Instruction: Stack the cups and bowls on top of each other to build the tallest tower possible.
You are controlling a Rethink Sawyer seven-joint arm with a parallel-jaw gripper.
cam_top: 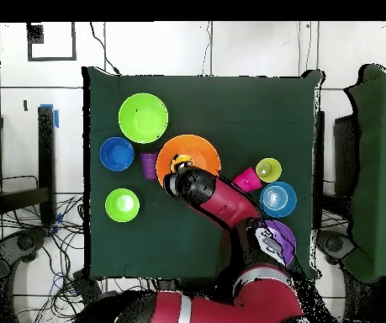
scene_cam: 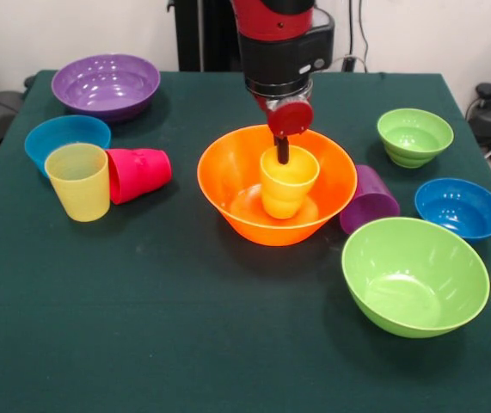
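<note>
The front view shows the insides of the vessels. The overhead view hides the middle of the large glossy orange plastic bowl (scene_cam: 276, 185) behind the red and black arm (cam_top: 221, 198), but it alone lays out the whole dark green worktop (scene_cam: 142, 327) in plan.

In the front view the arm drops from twelve o'clock, wrist vertical, and its jaws (scene_cam: 282, 155) reach down into the mouth of the small ribbed yellow-orange plastic cup (scene_cam: 288, 181). Only a single dark tip shows at the cup's rim, so I cannot tell whether the jaws are open, closed or gripping the cup.

That cup stands upright inside the orange bowl, which sits at the worktop's centre; nothing else is piled on it.

Clock directions from the orange bowl, in the front view:
- Three o'clock: the small purple ribbed plastic cup (scene_cam: 369, 200) on its side, touching the bowl's wall.
- Four o'clock: the large lime green glossy bowl (scene_cam: 414, 275), empty.
- Three o'clock, further out: a small blue glossy bowl (scene_cam: 459, 208), empty.
- Two o'clock: the small lime green bowl (scene_cam: 414, 136), empty.
- Ten o'clock: the large purple glossy bowl (scene_cam: 106, 86), empty.
- Nine o'clock: the red-pink ribbed cup (scene_cam: 138, 174) on its side, the pale yellow ribbed cup (scene_cam: 78, 181) upright just beside it, and the second small blue bowl (scene_cam: 66, 138) behind both.
</note>
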